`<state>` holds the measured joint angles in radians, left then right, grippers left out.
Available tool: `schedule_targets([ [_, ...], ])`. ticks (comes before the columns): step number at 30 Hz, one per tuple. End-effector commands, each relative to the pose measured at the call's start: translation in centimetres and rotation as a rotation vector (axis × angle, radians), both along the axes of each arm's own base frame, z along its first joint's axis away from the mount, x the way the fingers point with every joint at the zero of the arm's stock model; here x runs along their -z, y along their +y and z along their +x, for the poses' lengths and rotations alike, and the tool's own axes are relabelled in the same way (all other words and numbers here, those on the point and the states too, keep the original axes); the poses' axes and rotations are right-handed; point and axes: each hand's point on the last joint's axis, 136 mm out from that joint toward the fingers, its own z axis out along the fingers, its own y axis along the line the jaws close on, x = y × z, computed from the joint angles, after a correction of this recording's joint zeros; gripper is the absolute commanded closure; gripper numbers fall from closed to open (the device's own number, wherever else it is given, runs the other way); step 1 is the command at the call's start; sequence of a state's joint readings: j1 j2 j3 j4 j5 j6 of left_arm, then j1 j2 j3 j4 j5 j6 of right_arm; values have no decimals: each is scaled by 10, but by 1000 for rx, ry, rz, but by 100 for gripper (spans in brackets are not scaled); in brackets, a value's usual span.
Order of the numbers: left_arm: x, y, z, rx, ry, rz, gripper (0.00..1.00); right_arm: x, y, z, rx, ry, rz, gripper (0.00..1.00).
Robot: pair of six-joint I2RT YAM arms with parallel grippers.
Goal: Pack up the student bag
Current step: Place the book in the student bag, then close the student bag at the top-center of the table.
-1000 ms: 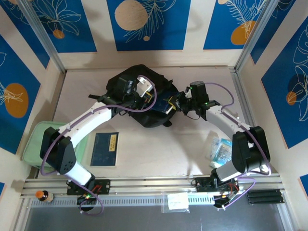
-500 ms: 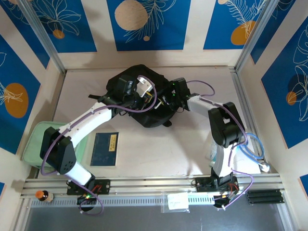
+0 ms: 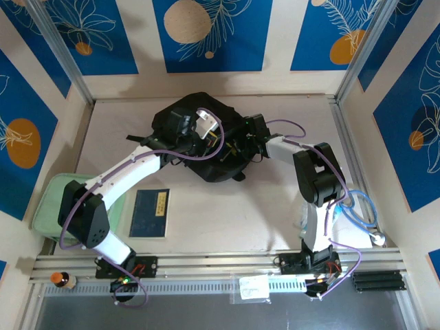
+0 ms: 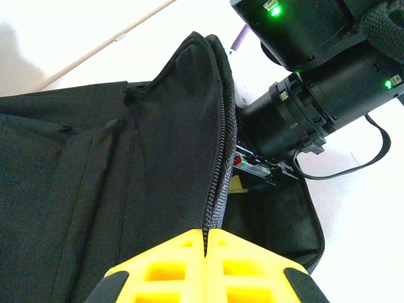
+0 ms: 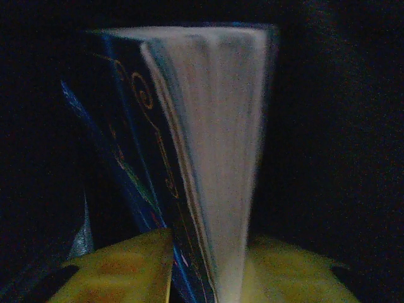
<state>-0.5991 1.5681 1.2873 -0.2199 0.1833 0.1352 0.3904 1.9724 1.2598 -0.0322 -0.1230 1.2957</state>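
Yellow pads of right gripper (image 5: 211, 246) flanking a blue-covered book (image 5: 208, 113) deep in darkness. Clamped or loose, impossible to tell. Around them, the student bag (image 3: 206, 103), mid-table toward the far wall. Left gripper (image 4: 205, 243) pinched tight on its zip edge, holding the mouth open. Likely step: stowing the book. Next: letting go, then backing out without snagging fabric.

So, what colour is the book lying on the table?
The book is dark blue; top view.
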Motion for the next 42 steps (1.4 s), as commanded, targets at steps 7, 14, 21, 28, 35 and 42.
schedule_targets([
  [7,-19,-7,3,19,-27,-55,100,-10,6,3,-13,-14,27,89],
  [14,-21,-6,5,5,-33,-63,100,-9,27,22,-36,-39,63,91],
  [21,-21,-7,7,-2,-27,-74,100,-11,24,26,-37,-63,40,71],
  [28,-15,-7,6,4,-22,-60,100,-50,-4,-11,-75,-163,-10,51],
  [35,-1,-8,4,9,19,-41,100,-86,-53,-60,-61,-242,-79,48],
  [42,8,-3,-6,-41,143,-69,58,-116,-126,-101,29,-342,-334,36],
])
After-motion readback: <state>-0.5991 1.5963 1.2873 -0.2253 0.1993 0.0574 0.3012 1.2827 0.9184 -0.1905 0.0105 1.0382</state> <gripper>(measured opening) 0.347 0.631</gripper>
